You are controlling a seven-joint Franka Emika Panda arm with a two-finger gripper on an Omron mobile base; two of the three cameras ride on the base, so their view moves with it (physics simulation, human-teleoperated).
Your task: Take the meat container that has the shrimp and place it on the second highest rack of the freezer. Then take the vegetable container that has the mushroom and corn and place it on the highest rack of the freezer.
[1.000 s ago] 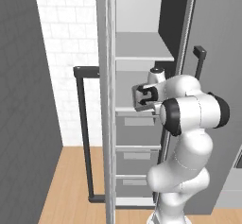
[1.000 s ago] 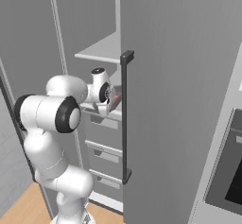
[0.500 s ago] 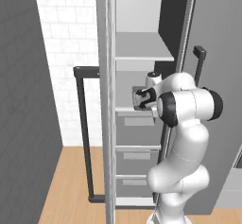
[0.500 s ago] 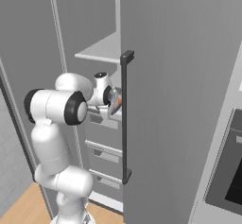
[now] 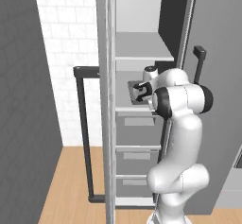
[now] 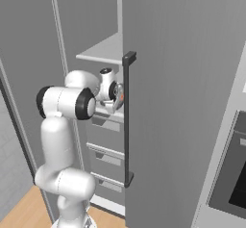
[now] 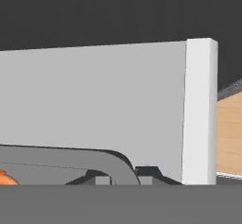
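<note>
My gripper (image 5: 140, 91) reaches into the open freezer and is shut on the rim of the grey meat container (image 5: 133, 89). The container sits level over the second highest rack (image 5: 132, 108), under the highest rack (image 5: 142, 53). In the right base view the gripper (image 6: 116, 92) is half behind the door edge, and an orange shrimp (image 6: 121, 97) peeks out beside it. In the hand view the container's curved grey rim (image 7: 71, 154) runs across the bottom, with a bit of shrimp (image 7: 4, 178) at the lower left. The vegetable container is out of view.
Closed freezer drawers (image 5: 137, 150) stack below the racks. The open left door carries a dark bar handle (image 5: 81, 124). The right door stands close to my arm, its handle (image 6: 128, 116) running vertically. An oven front (image 6: 230, 174) is at the right. Wooden floor lies below.
My elbow has risen and the hand has pushed the meat container a little deeper into the freezer at the second highest rack. The grip is unchanged.
</note>
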